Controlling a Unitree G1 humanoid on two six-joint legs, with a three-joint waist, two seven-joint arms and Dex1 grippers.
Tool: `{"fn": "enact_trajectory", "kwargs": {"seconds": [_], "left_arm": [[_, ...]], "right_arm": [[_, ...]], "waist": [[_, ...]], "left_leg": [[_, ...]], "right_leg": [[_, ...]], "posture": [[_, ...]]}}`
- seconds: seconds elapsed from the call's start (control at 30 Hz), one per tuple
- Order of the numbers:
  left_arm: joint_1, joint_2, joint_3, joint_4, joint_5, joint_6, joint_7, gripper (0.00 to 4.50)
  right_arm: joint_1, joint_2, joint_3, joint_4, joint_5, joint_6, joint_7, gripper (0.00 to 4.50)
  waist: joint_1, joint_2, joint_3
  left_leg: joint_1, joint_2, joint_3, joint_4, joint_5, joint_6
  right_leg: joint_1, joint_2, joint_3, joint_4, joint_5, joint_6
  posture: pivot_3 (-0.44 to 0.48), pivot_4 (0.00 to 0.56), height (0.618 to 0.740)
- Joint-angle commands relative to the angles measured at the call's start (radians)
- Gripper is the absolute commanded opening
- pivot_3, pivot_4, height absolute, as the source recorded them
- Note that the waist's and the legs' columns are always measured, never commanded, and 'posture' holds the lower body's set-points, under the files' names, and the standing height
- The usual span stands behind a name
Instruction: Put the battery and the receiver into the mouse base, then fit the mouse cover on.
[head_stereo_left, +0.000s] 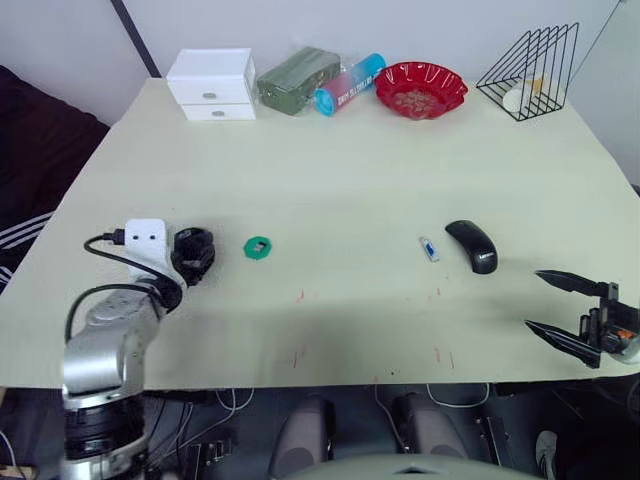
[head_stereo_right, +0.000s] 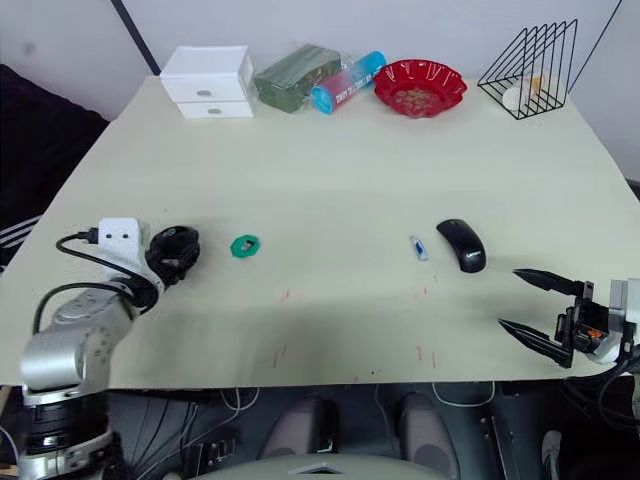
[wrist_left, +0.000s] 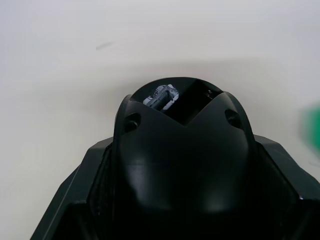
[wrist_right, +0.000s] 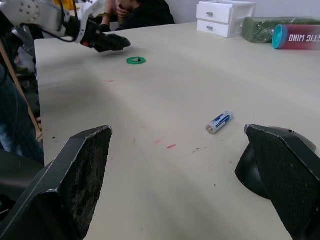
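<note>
So the big cream table (head_stereo_left: 350, 180) has clutter along its far edge: a white drawer box (head_stereo_left: 211, 83), a green pouch (head_stereo_left: 297, 78), a red bowl (head_stereo_left: 421, 88) and a black wire rack (head_stereo_left: 532, 70).

The left gripper (head_stereo_left: 192, 254) sits at the near left with its fingers clamped on the mouse base (wrist_left: 182, 150). In the left wrist view the hollow top shows a grey metal bit inside. A green ring (head_stereo_left: 258, 248) lies just to its right.

The right gripper (head_stereo_left: 560, 312) hovers at the near right edge, jaws wide and empty. The mouse cover (head_stereo_left: 472, 245) lies just beyond it, and the battery (head_stereo_left: 429, 249) is beside the cover on the left. I can't spot the receiver.

Risk as I see it: the battery is small, round and lying flat, so a sloppy pinch could send it rolling. The cover sits close enough to get bumped too.
</note>
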Motion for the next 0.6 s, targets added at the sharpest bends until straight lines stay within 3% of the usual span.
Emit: {"fn": "enact_trajectory", "kwargs": {"seconds": [0.03, 0.13, 0.27, 0.6], "left_arm": [[-0.021, 0.244, -0.072, -0.093, -0.1, -0.06, -0.376, 2.96], [-0.062, 0.342, -0.14, -0.104, -0.156, -0.091, -0.556, 2.96], [-0.175, 0.358, -0.269, -0.093, -0.155, -0.118, -0.655, 2.96], [-0.404, 0.259, -0.607, -0.07, -0.097, -0.142, -0.823, 2.96]], "right_arm": [[-0.018, 0.005, -0.007, -0.003, 0.004, -0.014, 0.011, 4.5], [-0.023, 0.011, -0.004, -0.003, 0.004, -0.012, 0.015, 4.5], [-0.03, 0.018, -0.002, 0.0, -0.003, -0.014, 0.02, 4.5], [-0.029, 0.028, -0.002, -0.037, -0.005, -0.014, -0.001, 4.5]], "waist": [[-0.001, -0.004, 0.004], [0.0, 0.002, 0.003], [0.002, 0.009, 0.004], [0.004, 0.009, 0.005]], "left_leg": [[-0.002, 0.001, -0.003, 0.0, 0.001, -0.002], [-0.005, -0.001, -0.008, -0.002, -0.001, -0.008], [-0.008, -0.002, -0.012, -0.003, 0.0, -0.008], [-0.013, -0.003, -0.011, -0.002, 0.003, -0.003]], "right_leg": [[-0.001, 0.001, -0.003, -0.001, 0.0, -0.001], [-0.001, -0.004, -0.008, -0.004, 0.001, -0.003], [-0.001, -0.004, -0.009, -0.007, 0.0, -0.003], [-0.004, 0.014, -0.01, -0.008, 0.002, 0.002]], "posture": [[0.0, 0.15, 0.74], [0.0, 0.15, 0.74], [0.0, 0.15, 0.74], [0.0, 0.15, 0.74]]}}
